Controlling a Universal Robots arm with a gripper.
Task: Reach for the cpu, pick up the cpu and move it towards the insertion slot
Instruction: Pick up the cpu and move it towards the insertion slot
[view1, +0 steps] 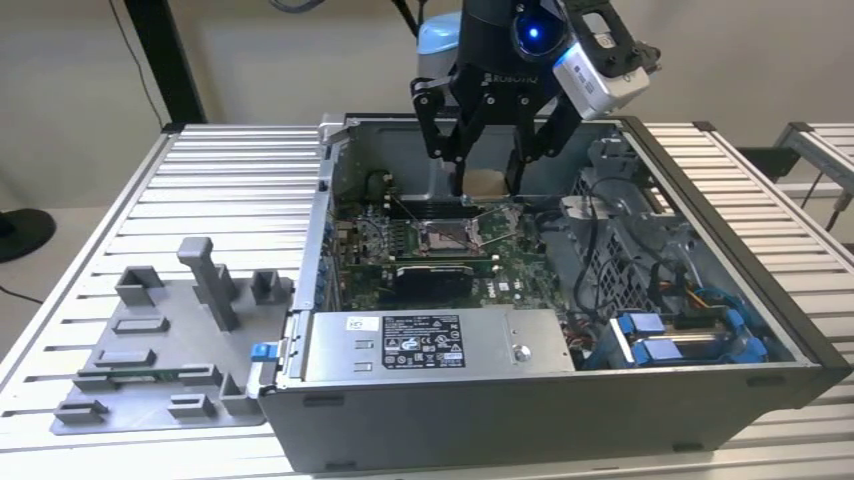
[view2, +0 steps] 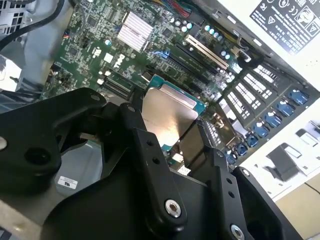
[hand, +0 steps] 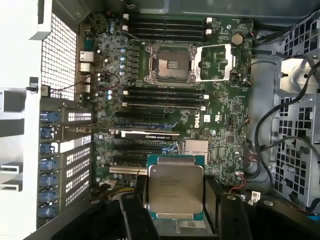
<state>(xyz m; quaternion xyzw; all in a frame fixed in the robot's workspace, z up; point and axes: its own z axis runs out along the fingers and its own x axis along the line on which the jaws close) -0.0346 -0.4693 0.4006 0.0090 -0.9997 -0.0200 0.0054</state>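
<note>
Overhead, end effector (view1: 483, 180) clenched on the cpu (hand: 175, 188), above open computer case (view1: 747, 240) on slatted metal table (view1: 227, 180).

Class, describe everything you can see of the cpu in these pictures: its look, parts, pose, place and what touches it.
The cpu is a thin square chip with a pale silvery metal face on a green-edged base; its face looks tan in the exterior view. The hand holds it between two black fingers, the face level in the first wrist view and tilted in the second wrist view. It hangs inside the open computer case, above the motherboard, apart from the open insertion slot.
</note>
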